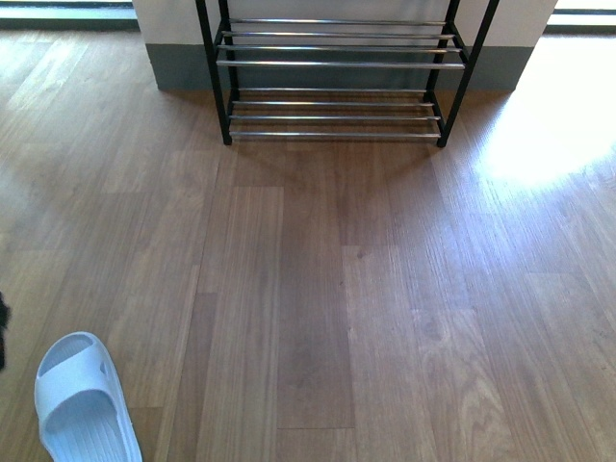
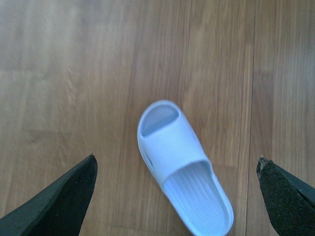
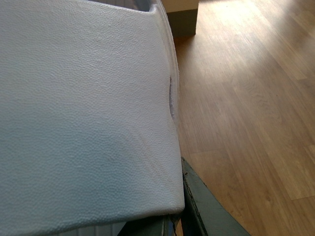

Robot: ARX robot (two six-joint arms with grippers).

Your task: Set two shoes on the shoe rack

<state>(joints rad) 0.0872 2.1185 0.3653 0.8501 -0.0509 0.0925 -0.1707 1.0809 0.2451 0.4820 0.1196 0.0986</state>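
Front view: a brown wood floor [image 1: 385, 289] runs from the robot up to a white wall [image 1: 168, 24].
Where the rack is: the shoe rack [image 1: 337, 64] stands at the far end of the floor, right by the wall. It has black legs and shiny silver rods. Two shelves show, and its top is cut off by the picture's edge.
Where one shoe is: the floor slide [image 1: 85, 404] is pale blue. It lies sole down on the floor close to the robot, low on the left of the front view, well apart from the shoe rack. Its toe hole points toward the rack. Its heel is cut off by the picture's edge.
Left side: the left claw [image 2: 176, 158] hangs over the floor slide and is wide open. Its two black fingers [image 2: 69, 196] sit one on each side of the shoe and do not touch it. It has hold of nothing.
Right side: the right claw [image 3: 172, 221] shows only in the right wrist view. One grey finger [image 3: 202, 211] peeks out at the edge of a shoe. The claw looks closed on that shoe.
Where the other shoe is: the held slide [image 3: 83, 113] fills most of the right wrist view. It is pale, with bumpy skin, very close to the camera and up off the floor.
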